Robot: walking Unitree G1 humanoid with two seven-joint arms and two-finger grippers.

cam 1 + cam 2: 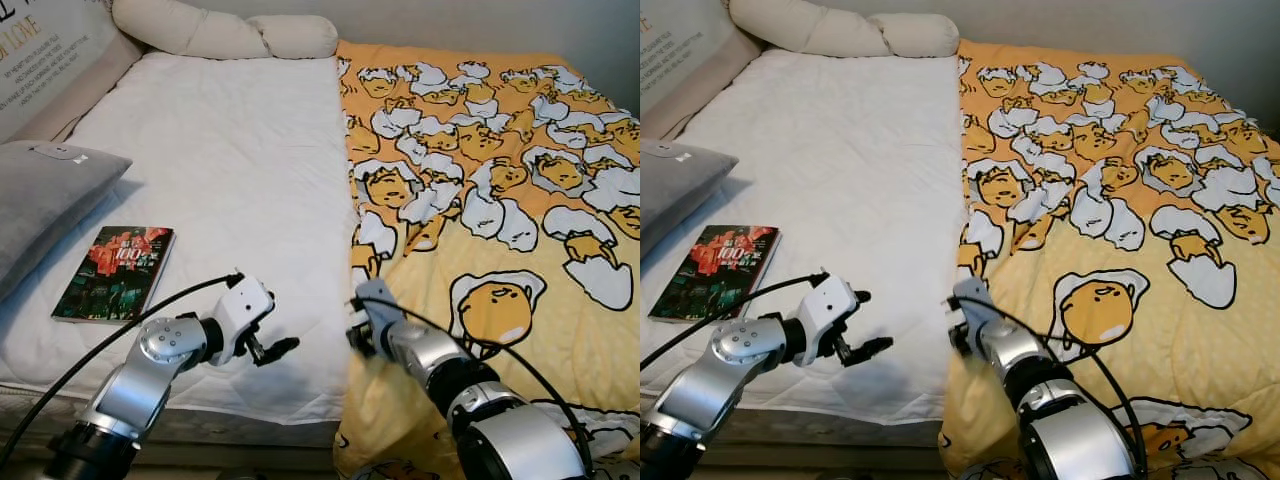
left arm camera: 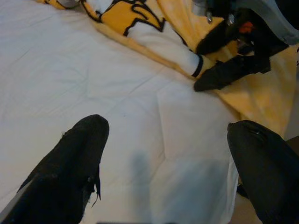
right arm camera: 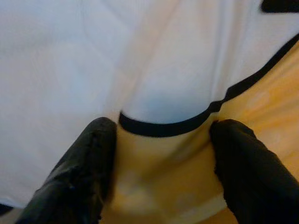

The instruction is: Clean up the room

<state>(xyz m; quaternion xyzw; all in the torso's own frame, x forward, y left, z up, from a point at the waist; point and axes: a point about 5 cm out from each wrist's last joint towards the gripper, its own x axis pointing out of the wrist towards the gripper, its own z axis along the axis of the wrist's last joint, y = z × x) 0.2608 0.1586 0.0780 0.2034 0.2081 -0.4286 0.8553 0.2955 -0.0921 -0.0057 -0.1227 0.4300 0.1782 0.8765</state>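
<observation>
A yellow blanket [image 1: 500, 200] printed with egg cartoons covers the right half of the bed, while the left half is bare white sheet [image 1: 220, 150]. My right gripper [image 1: 352, 332] sits at the blanket's left edge near the bed's front. It is open, and its fingers [image 3: 88, 154] straddle a fold of the yellow fabric [image 3: 163, 154]. Over the white sheet near the front edge, my left gripper [image 1: 283, 322] hovers open with nothing between its fingertips [image 2: 84, 140]. The left wrist view looks across at the right gripper [image 2: 210, 65].
A book [image 1: 115, 272] with a dark red cover lies on the sheet at the left. A grey pillow [image 1: 45, 195] is beside it. A long cream bolster [image 1: 225, 35] lies along the far edge, with a printed cushion [image 1: 40, 50] at the far left.
</observation>
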